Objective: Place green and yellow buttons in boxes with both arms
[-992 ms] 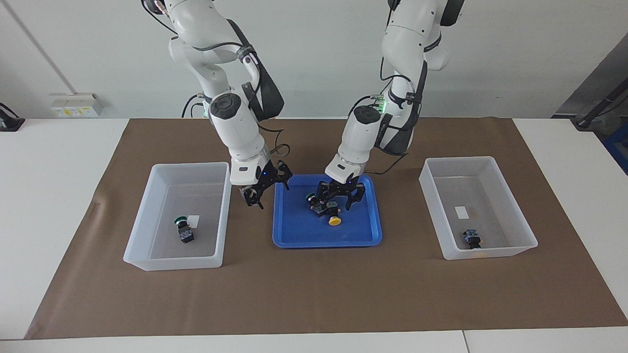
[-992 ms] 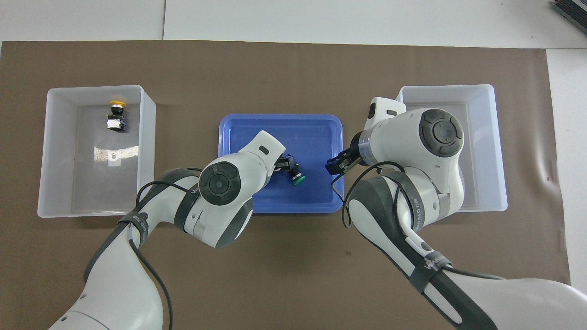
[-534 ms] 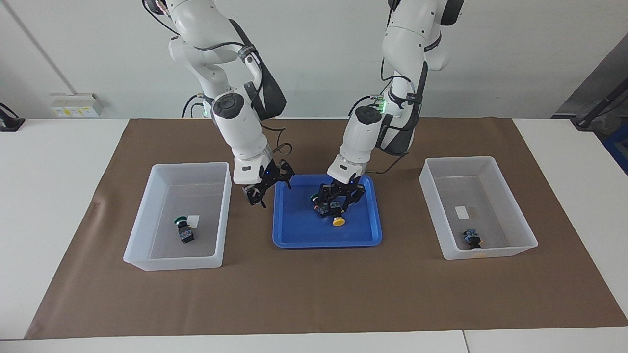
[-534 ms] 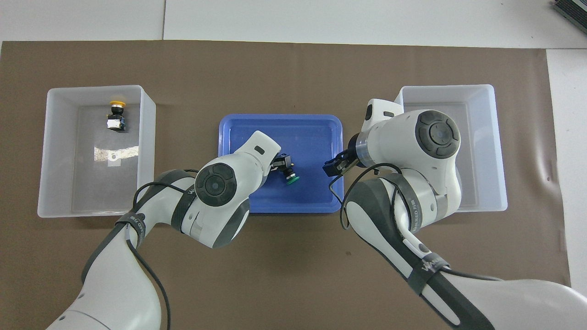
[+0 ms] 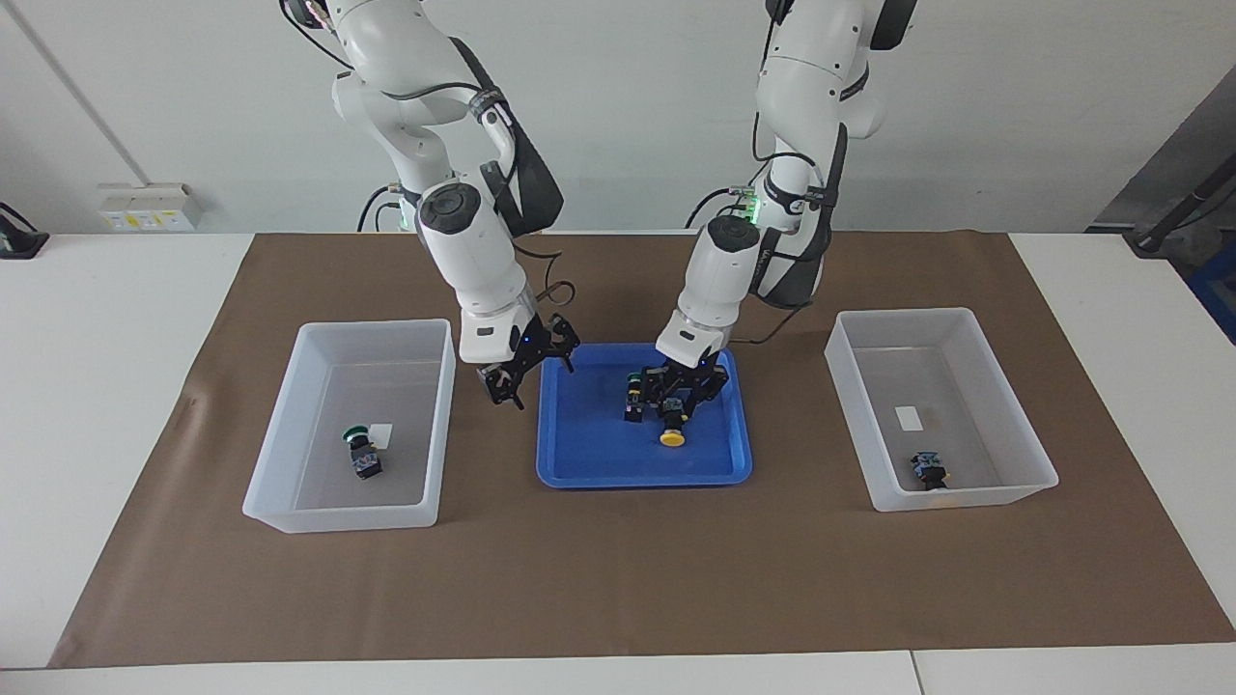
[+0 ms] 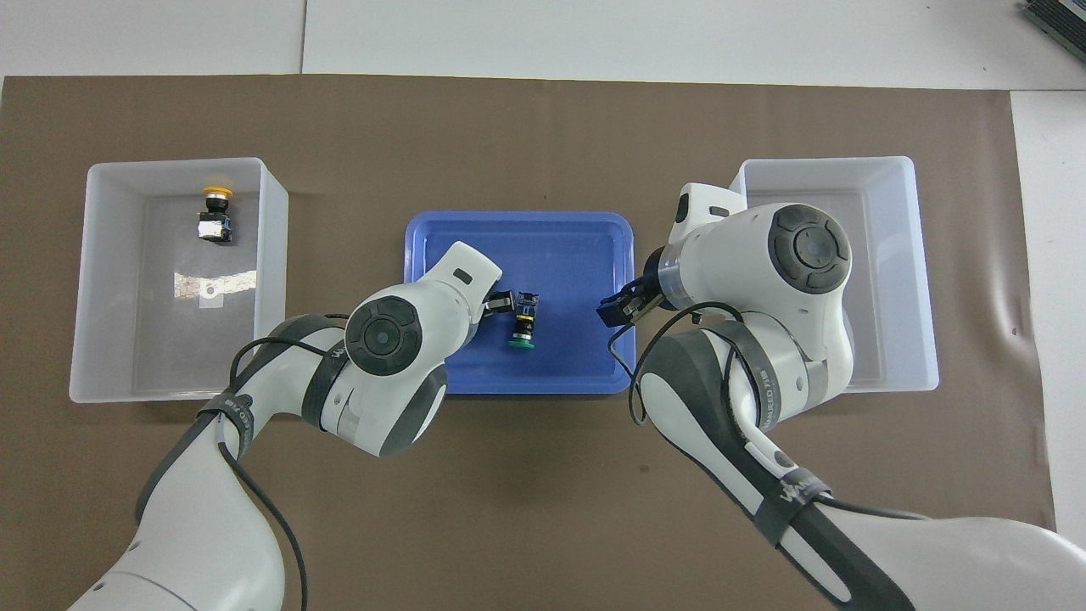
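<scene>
Since a second ago the left gripper (image 5: pixel 678 405) has closed on the yellow button (image 5: pixel 672 430) over the blue tray (image 5: pixel 589 463), nudging the green button (image 5: pixel 633 394) aside. Right gripper (image 5: pixel 526 372) hangs spread wide between tray and the right arm's box (image 5: pixel 280 454), which holds a green button (image 5: pixel 361 452). Another yellow button (image 6: pixel 216 212) lies in the left arm's box (image 5: pixel 1024 444).

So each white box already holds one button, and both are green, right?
Not quite. The box at the right arm's end holds a green button; the other box holds a yellow button, clear in the overhead view.
</scene>
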